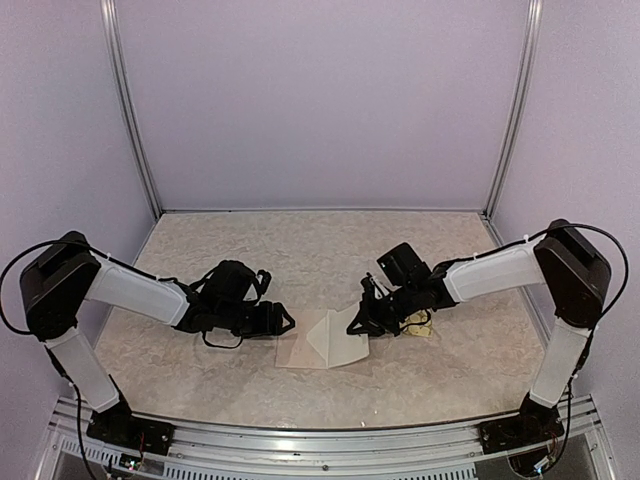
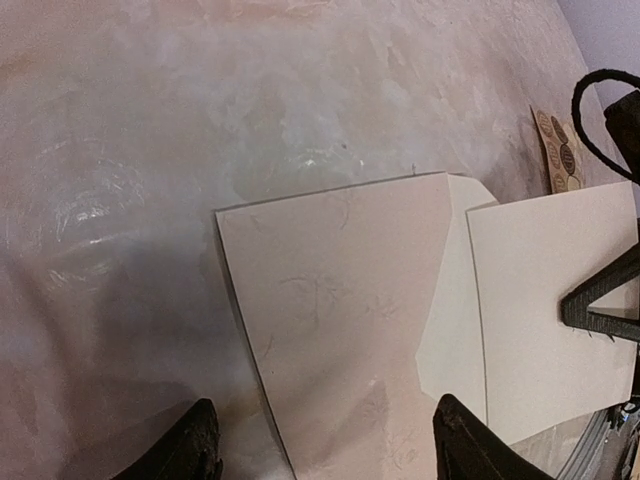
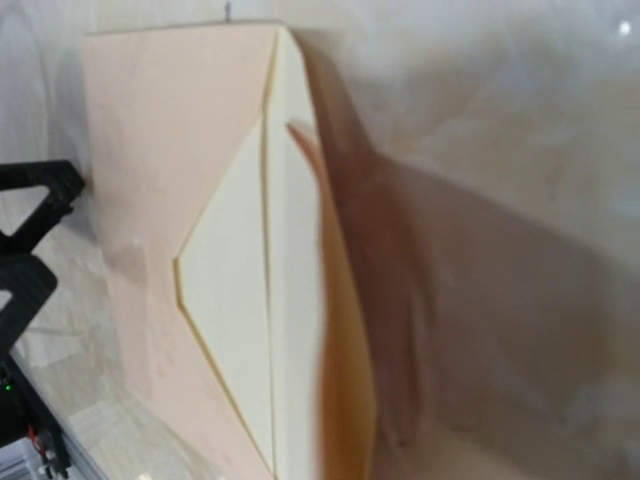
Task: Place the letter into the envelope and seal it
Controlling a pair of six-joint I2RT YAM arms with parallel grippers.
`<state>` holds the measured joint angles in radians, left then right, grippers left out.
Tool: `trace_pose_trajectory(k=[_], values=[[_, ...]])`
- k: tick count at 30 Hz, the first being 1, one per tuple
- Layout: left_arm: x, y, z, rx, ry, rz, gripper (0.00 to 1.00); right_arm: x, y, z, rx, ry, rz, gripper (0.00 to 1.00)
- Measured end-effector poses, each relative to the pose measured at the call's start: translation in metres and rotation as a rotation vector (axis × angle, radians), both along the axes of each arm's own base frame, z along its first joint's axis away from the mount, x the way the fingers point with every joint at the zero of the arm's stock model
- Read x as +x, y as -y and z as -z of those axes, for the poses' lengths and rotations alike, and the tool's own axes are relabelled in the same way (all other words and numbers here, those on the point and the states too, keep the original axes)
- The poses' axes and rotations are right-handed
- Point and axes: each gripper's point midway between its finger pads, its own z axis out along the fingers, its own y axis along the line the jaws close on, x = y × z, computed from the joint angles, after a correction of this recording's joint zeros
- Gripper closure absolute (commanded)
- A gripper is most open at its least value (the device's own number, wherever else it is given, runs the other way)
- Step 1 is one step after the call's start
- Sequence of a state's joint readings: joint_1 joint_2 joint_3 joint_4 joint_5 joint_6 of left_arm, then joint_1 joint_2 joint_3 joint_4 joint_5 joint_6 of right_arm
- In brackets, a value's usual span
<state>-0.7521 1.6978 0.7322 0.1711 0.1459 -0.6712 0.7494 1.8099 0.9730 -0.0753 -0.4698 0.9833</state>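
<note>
The pale pink envelope (image 1: 300, 348) lies flat on the table between my arms, back side up; it also shows in the left wrist view (image 2: 330, 300) and the right wrist view (image 3: 150, 150). Its cream-lined flap (image 1: 342, 340) is open to the right and lifted off the table (image 2: 550, 300). My right gripper (image 1: 356, 324) holds the white letter sheet over the flap; the sheet's edge runs blurred into the right wrist view (image 3: 345, 400), where my fingers are hidden. My left gripper (image 2: 330, 445) is open and empty at the envelope's left edge (image 1: 288, 320).
A tan sheet of round stickers (image 1: 420, 324) lies on the table just right of the right gripper, also seen in the left wrist view (image 2: 560, 150). Lilac walls enclose the marbled table (image 1: 300, 250) at the back and sides.
</note>
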Motion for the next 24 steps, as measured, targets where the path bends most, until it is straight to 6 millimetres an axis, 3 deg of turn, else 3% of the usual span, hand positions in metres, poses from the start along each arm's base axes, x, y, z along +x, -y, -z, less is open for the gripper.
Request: trace_pose_trajectory(k=[12,24], values=[[-0.002,0.001,0.0,-0.005,-0.005,-0.002,0.32,0.009,0.003,-0.004,-0.052,0.038,0.0,1.0],[-0.009,0.008,0.0,-0.033,-0.009,0.007,0.32,0.009,0.007,0.013,-0.104,0.024,-0.011,1.0]])
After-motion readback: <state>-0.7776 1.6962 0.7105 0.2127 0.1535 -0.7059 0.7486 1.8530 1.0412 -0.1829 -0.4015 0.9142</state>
